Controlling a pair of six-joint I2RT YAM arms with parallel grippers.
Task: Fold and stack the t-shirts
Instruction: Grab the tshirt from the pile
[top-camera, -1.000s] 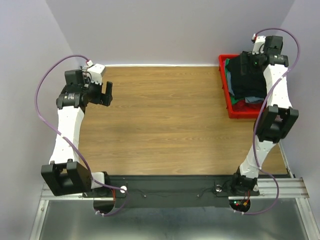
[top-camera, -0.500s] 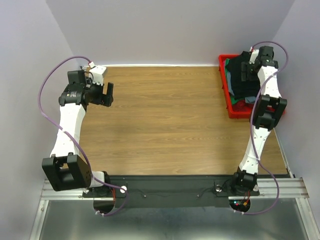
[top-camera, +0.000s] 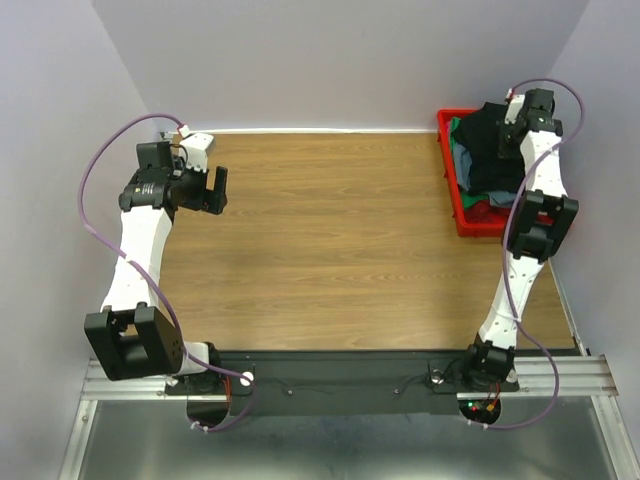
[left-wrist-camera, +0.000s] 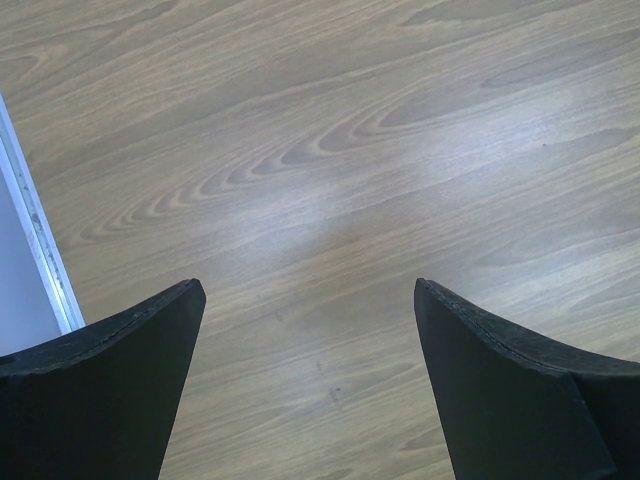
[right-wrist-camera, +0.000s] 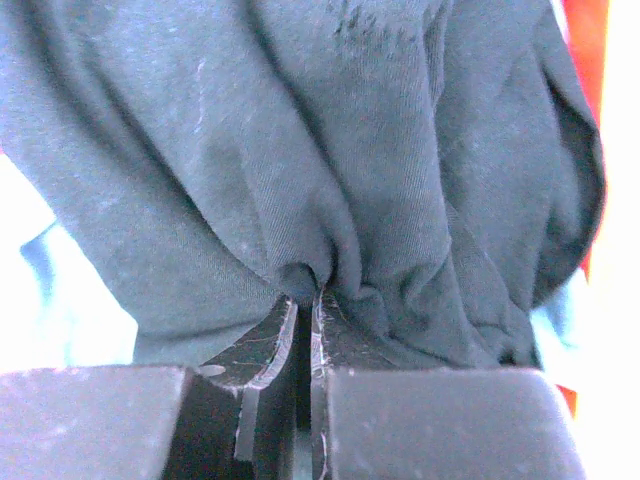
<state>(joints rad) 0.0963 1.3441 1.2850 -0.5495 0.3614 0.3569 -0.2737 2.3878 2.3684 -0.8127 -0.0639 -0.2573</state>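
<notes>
The t-shirts lie piled in the red bin (top-camera: 463, 216) at the far right of the table. The black one (top-camera: 484, 142) is on top, over the slate grey-blue one (top-camera: 474, 178), and a strip of the green one (top-camera: 452, 127) shows at the pile's left edge. My right gripper (top-camera: 507, 132) is down in the pile. In the right wrist view it (right-wrist-camera: 308, 297) is shut on a pinched fold of the black shirt (right-wrist-camera: 300, 150). At the far left, my left gripper (top-camera: 216, 188) hangs open above bare wood (left-wrist-camera: 330, 200), with nothing between its fingers (left-wrist-camera: 130, 370).
The wooden table (top-camera: 330, 240) runs between the two arms. A white strip (left-wrist-camera: 40, 250) marks the table's left edge beside the left gripper. The red bin wall (right-wrist-camera: 588, 40) shows to the right of the held cloth. Both arm bases stand on the near rail.
My right gripper has closed from open onto the black shirt, and that arm has drawn in over the bin. The left arm has barely shifted.
</notes>
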